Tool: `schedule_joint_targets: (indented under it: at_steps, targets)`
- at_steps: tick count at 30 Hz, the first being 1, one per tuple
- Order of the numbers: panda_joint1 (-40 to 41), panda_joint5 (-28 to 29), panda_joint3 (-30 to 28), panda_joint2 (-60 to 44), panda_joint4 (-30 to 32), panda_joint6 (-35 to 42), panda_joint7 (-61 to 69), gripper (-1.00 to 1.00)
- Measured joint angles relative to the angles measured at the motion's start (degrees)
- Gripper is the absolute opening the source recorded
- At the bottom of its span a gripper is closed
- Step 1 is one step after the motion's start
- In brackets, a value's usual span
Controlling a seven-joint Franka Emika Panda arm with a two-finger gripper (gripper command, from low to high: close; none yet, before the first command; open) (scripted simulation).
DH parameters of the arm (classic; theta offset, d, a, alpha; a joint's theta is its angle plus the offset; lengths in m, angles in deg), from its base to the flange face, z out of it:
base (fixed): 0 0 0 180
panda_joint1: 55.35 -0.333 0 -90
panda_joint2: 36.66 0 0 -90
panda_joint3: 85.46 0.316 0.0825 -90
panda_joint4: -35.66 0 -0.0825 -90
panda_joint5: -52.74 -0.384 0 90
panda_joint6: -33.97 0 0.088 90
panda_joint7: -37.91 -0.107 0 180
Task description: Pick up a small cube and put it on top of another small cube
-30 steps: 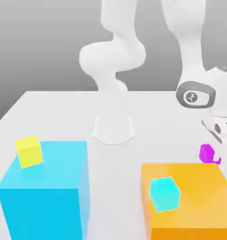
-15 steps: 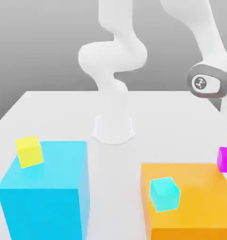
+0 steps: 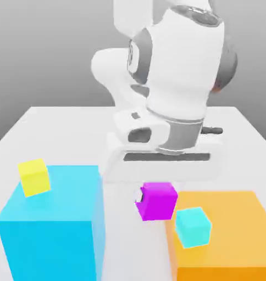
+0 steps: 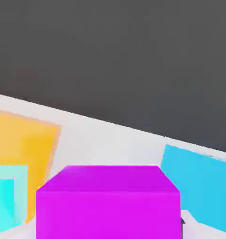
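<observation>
The gripper (image 3: 155,193) has its fingers clamped on the small magenta cube (image 3: 158,201), held in the air between the big cyan block (image 3: 53,225) and the big orange block (image 3: 223,236). The cube hangs just beside the small cyan cube (image 3: 193,227) on the orange block.

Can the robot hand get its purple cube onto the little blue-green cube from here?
Probably yes. The gripper holds the purple cube just beside and slightly above the small cyan cube on the orange block, with nothing between them.

- The small cube (image 3: 158,201) is plain magenta.
- A small yellow cube (image 3: 34,176) sits on a big cyan block (image 3: 55,230).
- A small cyan cube (image 3: 193,226) sits on a big orange block (image 3: 234,236).
- The table (image 3: 58,131) is white.
- The arm (image 3: 179,82) is white with grey joints.
</observation>
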Motion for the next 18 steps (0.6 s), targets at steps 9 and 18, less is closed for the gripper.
schedule_joint_targets:
  at_steps: [9, 18]
  targets:
    - [10.93, -7.31, -7.42, 6.94, -5.83, 11.95, -10.36, -1.0]
    - [12.83, -9.92, -9.2, 5.7, 0.57, 4.97, -11.56, 1.0]
